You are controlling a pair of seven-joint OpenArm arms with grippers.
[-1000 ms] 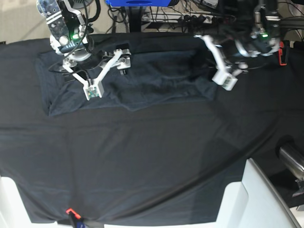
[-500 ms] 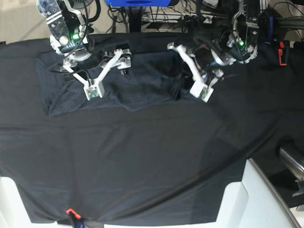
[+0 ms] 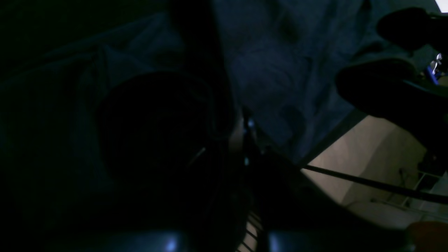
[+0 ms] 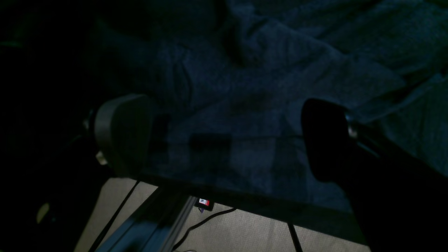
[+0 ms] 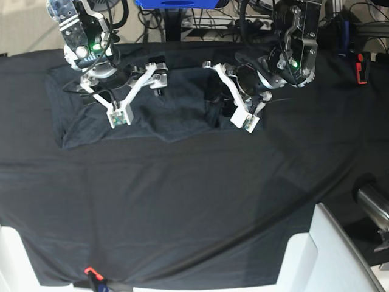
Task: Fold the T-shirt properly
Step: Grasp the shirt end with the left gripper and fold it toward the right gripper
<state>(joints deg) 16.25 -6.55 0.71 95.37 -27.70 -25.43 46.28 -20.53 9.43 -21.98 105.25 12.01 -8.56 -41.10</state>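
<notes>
Item: T-shirt (image 5: 152, 112), dark slate-grey, thin knit. Location: upper left and upper centre of the base view, lying rumpled on the black table cloth (image 5: 182, 201), its far side near the back edge of the table.

Handling, by judgement: light, limp, no stiffness; likely to sag and crease where lifted, and to drag over the cloth beneath. Best taken at a hem, sleeve edge or corner, pinching the shirt layer only and not the table cloth.

Right gripper (image 5: 140, 91): upper left of the base view, jaws spread fully apart over the shirt; the wrist view shows both fingers (image 4: 122, 134) wide with only fabric between them, nothing grasped.

Left gripper (image 5: 234, 97): upper centre, jaws closed; it appears to pinch the shirt's right-hand edge, though the dark wrist view cannot confirm what is held.

Change from the earlier frames: the left gripper has travelled from the upper right toward the centre, and the shirt's right portion has come over with it, narrowing the garment. The right gripper has not moved.
</notes>
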